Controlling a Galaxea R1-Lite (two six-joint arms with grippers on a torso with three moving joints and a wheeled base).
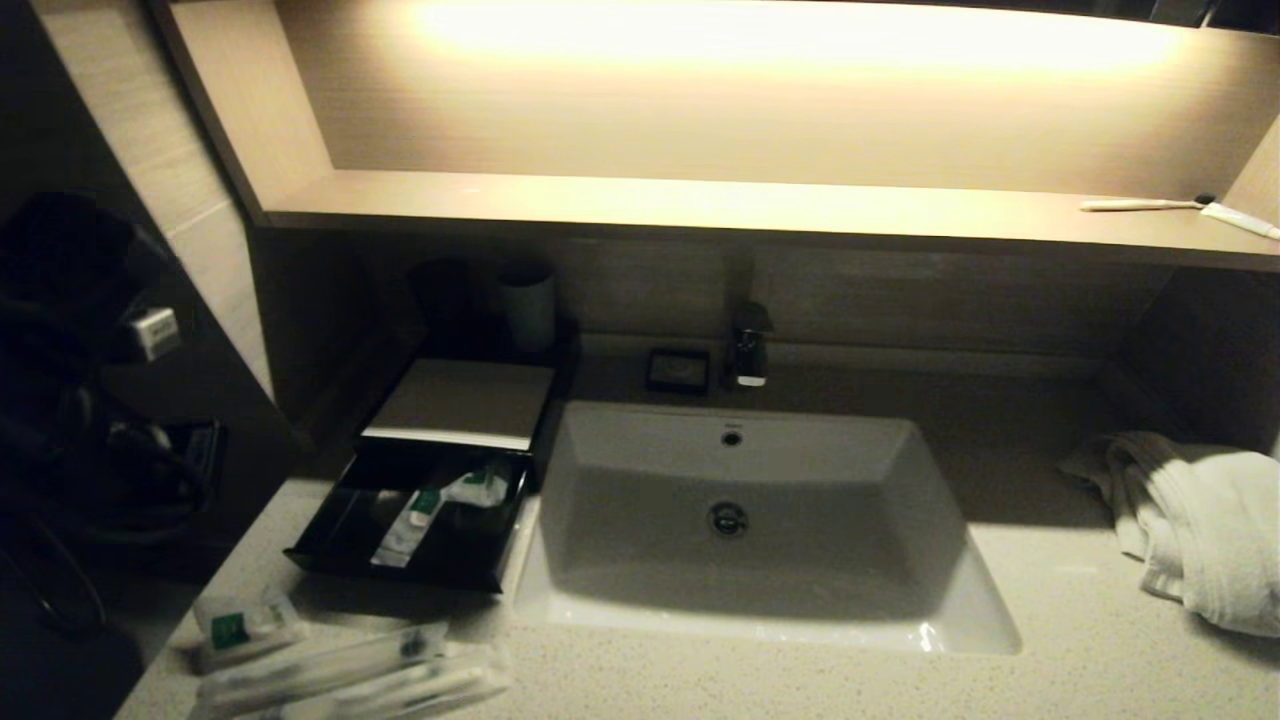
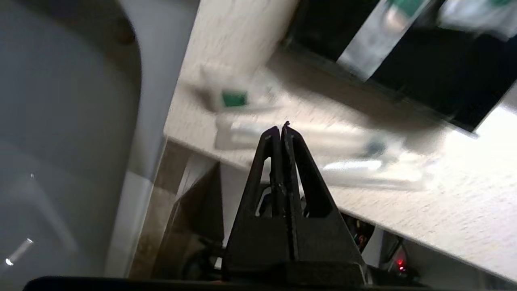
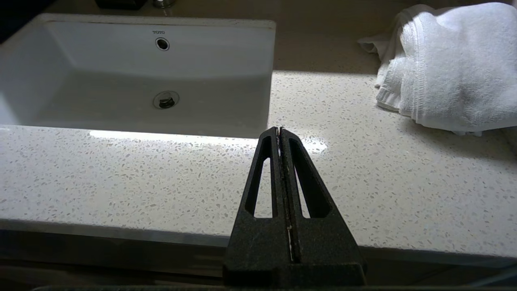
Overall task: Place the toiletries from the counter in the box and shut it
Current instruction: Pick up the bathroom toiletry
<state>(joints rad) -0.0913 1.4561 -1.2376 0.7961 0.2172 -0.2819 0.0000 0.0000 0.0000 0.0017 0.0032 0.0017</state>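
The black box (image 1: 462,400) stands left of the basin with its drawer (image 1: 400,572) pulled out. Wrapped sachets (image 1: 412,518) with green marks lie inside the drawer. More toiletries lie on the counter (image 1: 1050,680) in front of the drawer: a green-marked sachet (image 1: 236,630) and long wrapped sticks (image 1: 340,668). My left gripper (image 2: 282,128) is shut and empty. It hovers at the counter's front edge, just short of the sticks (image 2: 363,163) and the sachet (image 2: 234,98). My right gripper (image 3: 279,130) is shut and empty over the counter's front edge, right of the basin. Only my left gripper shows in the head view.
The white basin (image 1: 740,520) fills the middle of the counter, with a tap (image 1: 750,350) and a small black dish (image 1: 678,370) behind it. A pale cup (image 1: 527,305) stands behind the box. A white towel (image 1: 1200,520) is heaped at the right. A toothbrush (image 1: 1140,205) lies on the lit shelf.
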